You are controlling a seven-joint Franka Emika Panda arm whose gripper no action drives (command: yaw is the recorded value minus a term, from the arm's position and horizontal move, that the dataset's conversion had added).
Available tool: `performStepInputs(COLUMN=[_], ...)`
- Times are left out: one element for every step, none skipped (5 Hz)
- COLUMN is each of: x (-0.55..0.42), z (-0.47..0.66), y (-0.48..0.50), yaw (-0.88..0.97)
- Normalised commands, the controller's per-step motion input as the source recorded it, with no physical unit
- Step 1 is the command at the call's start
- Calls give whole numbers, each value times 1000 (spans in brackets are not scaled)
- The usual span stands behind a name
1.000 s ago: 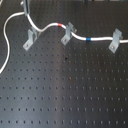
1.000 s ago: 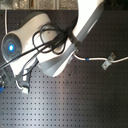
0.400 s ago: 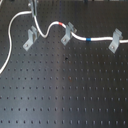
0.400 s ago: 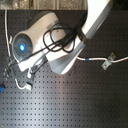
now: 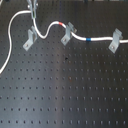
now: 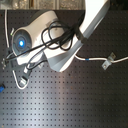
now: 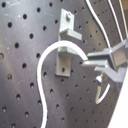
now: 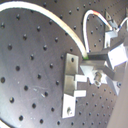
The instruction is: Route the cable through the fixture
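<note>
The white cable (image 5: 49, 31) comes up from the first exterior view's left and rises to my gripper (image 5: 34, 9) at the top. From there it dips beside the left fixture (image 5: 29, 39). Past its red band (image 5: 61, 23) it runs through the middle clip (image 5: 66, 35), then its blue band (image 5: 87, 39), and reaches the right clip (image 5: 115, 41). In the first wrist view the fingers (image 7: 102, 56) are shut on the cable (image 7: 54, 50), which arcs over the grey clip (image 7: 65, 46) just beside them. The second wrist view shows the same clip (image 8: 73, 84) next to the fingertips (image 8: 100, 60).
Everything sits on a black perforated board (image 5: 65, 90). In the second exterior view the white arm (image 6: 75, 40) with its black hoses covers most of the scene. Only one clip (image 6: 107, 61) and a piece of cable (image 6: 90, 60) show beyond it.
In the second exterior view the arm has shifted to the second exterior view's right. The gripper still holds the cable near the left clip; the cable's loop there has sunk lower.
</note>
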Motion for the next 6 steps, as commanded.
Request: performStepInputs(x=[31, 205, 42, -209, -55, -27], z=[171, 226, 150, 183, 99, 2], y=[80, 163, 172, 236, 99, 5], yaw=[497, 511, 477, 460, 249, 0])
